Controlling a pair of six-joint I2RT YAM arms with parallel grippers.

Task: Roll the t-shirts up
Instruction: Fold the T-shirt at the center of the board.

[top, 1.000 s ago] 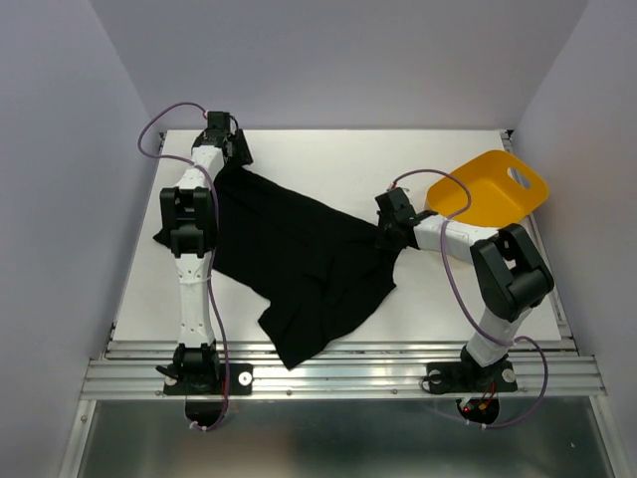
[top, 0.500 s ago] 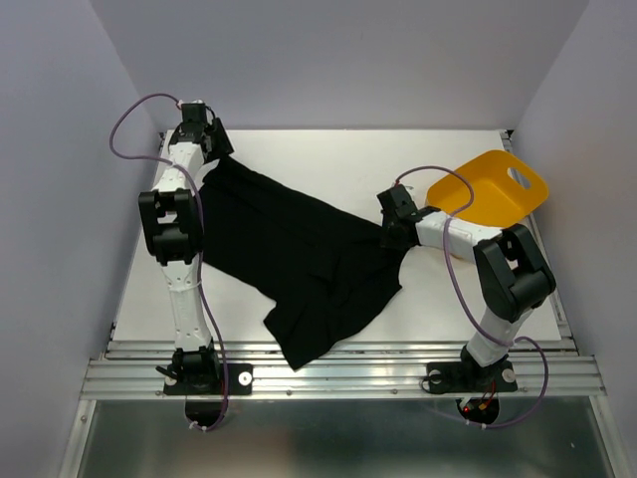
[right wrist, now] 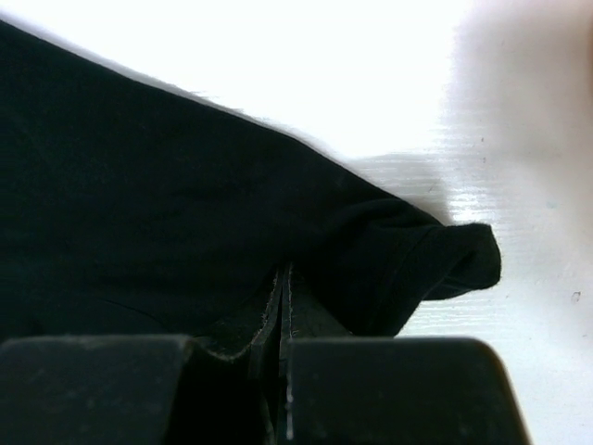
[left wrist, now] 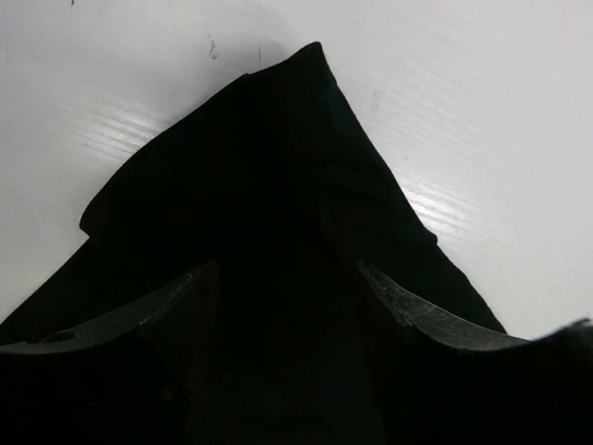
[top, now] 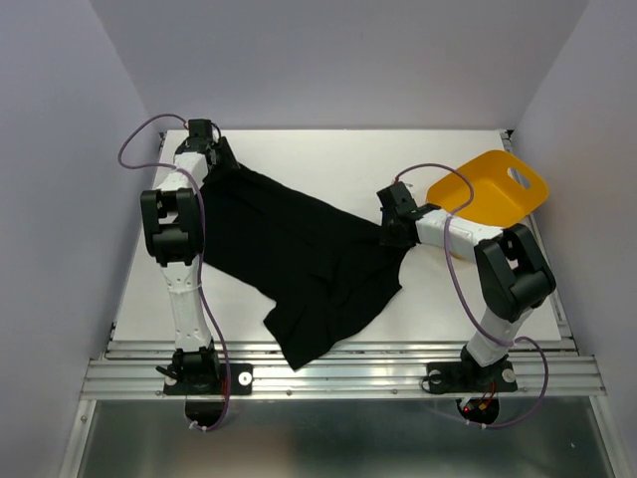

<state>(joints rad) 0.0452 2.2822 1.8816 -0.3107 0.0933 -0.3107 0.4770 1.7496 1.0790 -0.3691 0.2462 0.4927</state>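
Observation:
One black t-shirt (top: 299, 259) lies spread slantwise on the white table, from the far left corner down to the near edge. My left gripper (top: 217, 157) hangs over its far left corner. In the left wrist view that gripper (left wrist: 287, 269) is open, its fingers (left wrist: 408, 311) standing wide on either side of the pointed cloth corner (left wrist: 278, 158). My right gripper (top: 390, 234) sits at the shirt's right edge. In the right wrist view this gripper (right wrist: 283, 273) is shut, pinching the t-shirt (right wrist: 139, 213), and a bunched sleeve end (right wrist: 463, 264) lies just to the right.
A yellow plastic tub (top: 488, 189) sits tilted at the far right, just behind the right arm. White table surface (top: 328, 164) shows beyond the shirt. Purple walls close in both sides, and a metal rail (top: 338, 373) runs along the near edge.
My left gripper moved slightly left, staying at the shirt's far corner. The cloth there shifted slightly left. The right gripper stayed shut in place.

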